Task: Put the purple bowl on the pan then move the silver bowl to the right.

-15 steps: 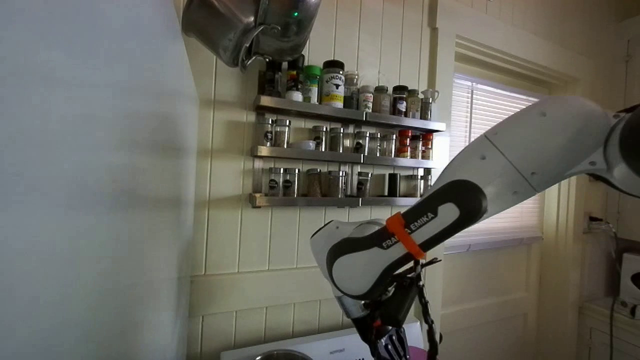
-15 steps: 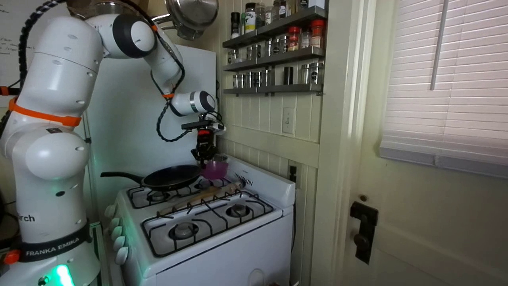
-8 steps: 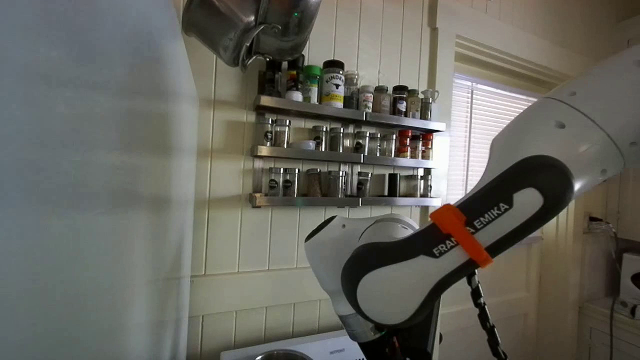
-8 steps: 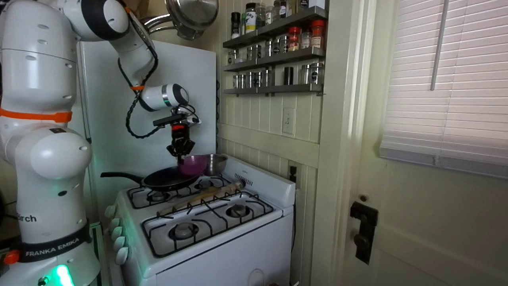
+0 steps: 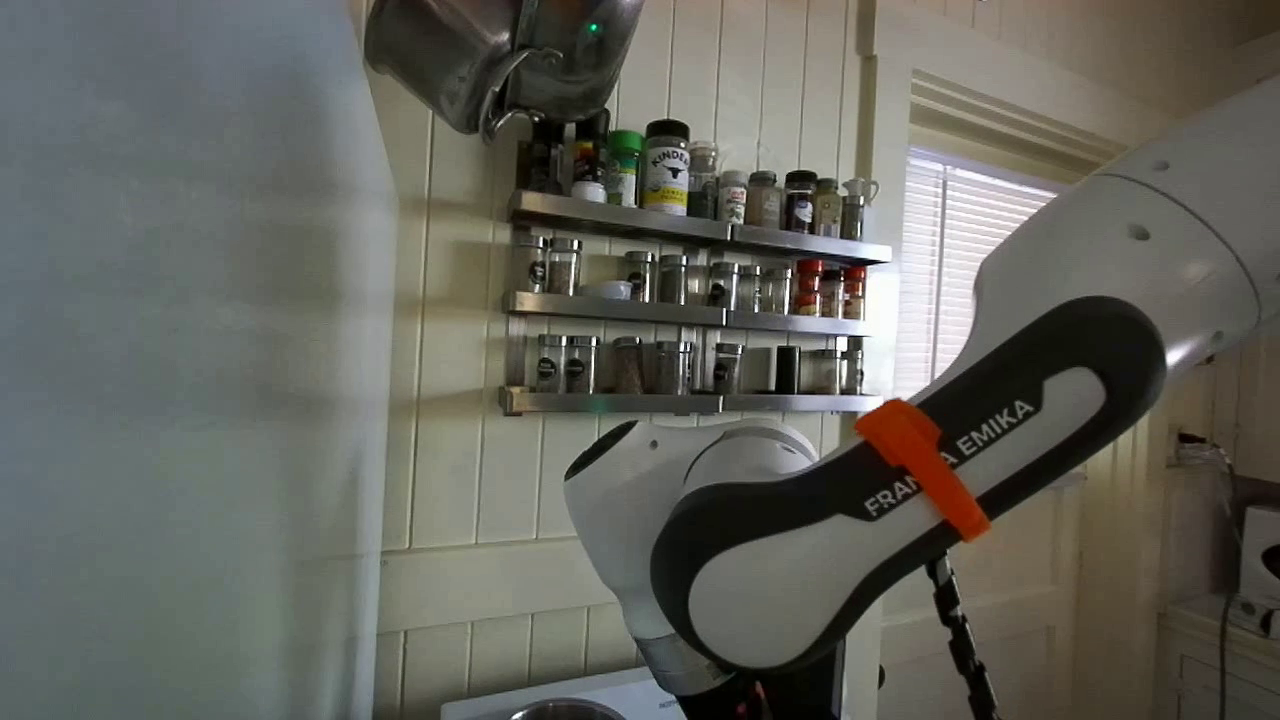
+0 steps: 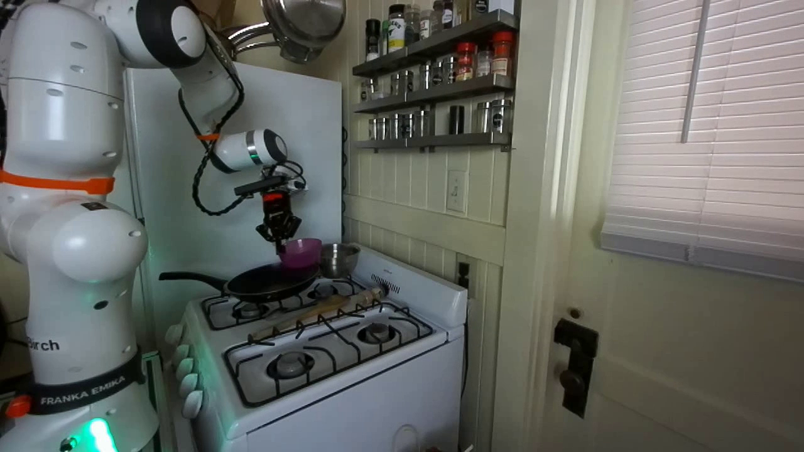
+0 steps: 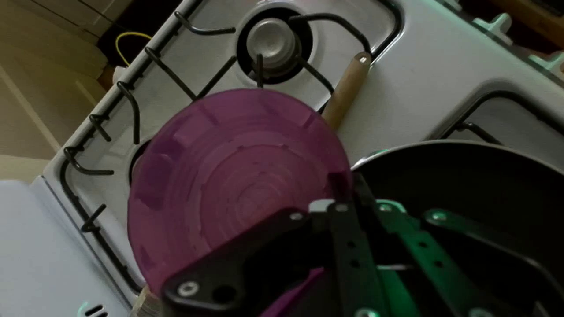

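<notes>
The gripper (image 6: 280,248) clasps the purple bowl (image 7: 246,176) by its rim, fingers drawn together on that edge, holding it mouth up over the stove (image 6: 364,408) at the side of the black pan (image 6: 260,282) toward the backguard (image 6: 421,298). In the wrist view the bowl lies mostly outside the pan's rim, the pan's dark floor open beside it; whether the 2 touch cannot be told. In an exterior view the silver bowl (image 6: 340,262) crowds the purple bowl's far edge, while open air spans the 2 nearer burners (image 6: 292,364).
</notes>
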`<state>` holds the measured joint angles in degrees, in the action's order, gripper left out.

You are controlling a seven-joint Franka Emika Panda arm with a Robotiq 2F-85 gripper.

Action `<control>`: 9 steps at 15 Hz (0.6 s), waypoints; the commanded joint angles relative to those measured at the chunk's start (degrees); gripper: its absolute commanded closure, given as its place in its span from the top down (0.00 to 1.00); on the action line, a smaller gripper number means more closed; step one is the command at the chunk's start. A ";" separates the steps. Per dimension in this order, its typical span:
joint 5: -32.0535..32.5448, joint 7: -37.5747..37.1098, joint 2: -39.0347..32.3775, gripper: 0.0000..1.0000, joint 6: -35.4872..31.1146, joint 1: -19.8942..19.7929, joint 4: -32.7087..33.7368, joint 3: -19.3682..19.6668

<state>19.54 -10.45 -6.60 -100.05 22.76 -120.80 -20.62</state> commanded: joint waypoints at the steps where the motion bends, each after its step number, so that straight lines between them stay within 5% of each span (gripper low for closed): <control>1: 2.95 4.99 -5.64 0.01 -0.91 0.02 5.63 0.44; 9: 2.62 6.74 -9.53 0.01 0.82 0.42 9.80 1.52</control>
<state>22.74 -3.76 -15.47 -100.48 22.65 -111.91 -19.76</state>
